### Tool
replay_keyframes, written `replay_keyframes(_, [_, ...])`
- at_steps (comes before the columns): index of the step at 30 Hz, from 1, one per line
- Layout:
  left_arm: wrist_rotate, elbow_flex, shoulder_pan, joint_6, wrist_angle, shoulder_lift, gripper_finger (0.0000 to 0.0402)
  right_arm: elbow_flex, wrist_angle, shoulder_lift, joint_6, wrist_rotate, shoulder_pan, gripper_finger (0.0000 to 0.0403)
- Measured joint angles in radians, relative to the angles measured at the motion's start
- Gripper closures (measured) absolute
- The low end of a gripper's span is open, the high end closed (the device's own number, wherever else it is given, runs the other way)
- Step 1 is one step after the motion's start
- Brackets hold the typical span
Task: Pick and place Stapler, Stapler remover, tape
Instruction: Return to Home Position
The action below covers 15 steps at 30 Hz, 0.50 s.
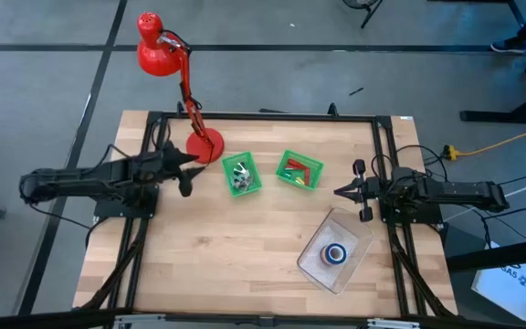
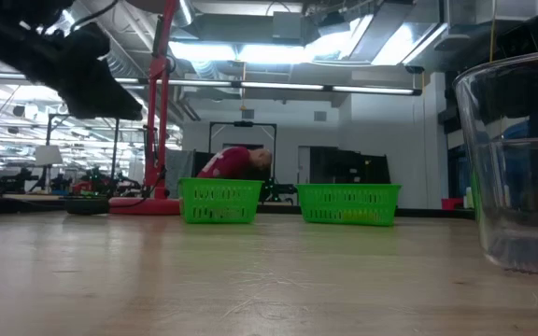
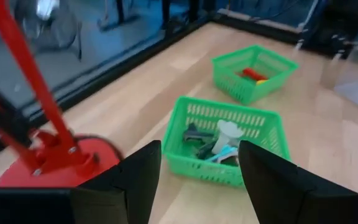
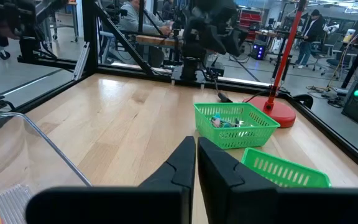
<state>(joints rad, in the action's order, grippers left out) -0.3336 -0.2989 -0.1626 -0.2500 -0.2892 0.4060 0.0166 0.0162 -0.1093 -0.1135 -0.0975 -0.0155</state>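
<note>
Beside the left green bin — left gripper spread; right gripper closed, near probable tape.

The table under me is pale wood planks, smooth with a soft sheen. The green bins are plastic mesh. The tub is clear, glossy plastic. The lamp is shiny red. The fingers on my left gripper look like matt black plastic.
</note>
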Motion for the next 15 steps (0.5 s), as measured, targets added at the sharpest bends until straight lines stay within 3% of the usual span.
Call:
replay_keyframes(7, [-0.049, 0.188, 0.098, 0.223, 0.186, -0.17, 0.0185, 0.0, 0.0, 0.0, 0.0, 0.0, 0.0, 0.0382])
replay_keyframes(15, [-0.029, 0.249, 0.206, 0.487, 0.232, -0.407, 0.0189, 0.0, 0.0, 0.0, 0.0, 0.0, 0.0, 0.0382])
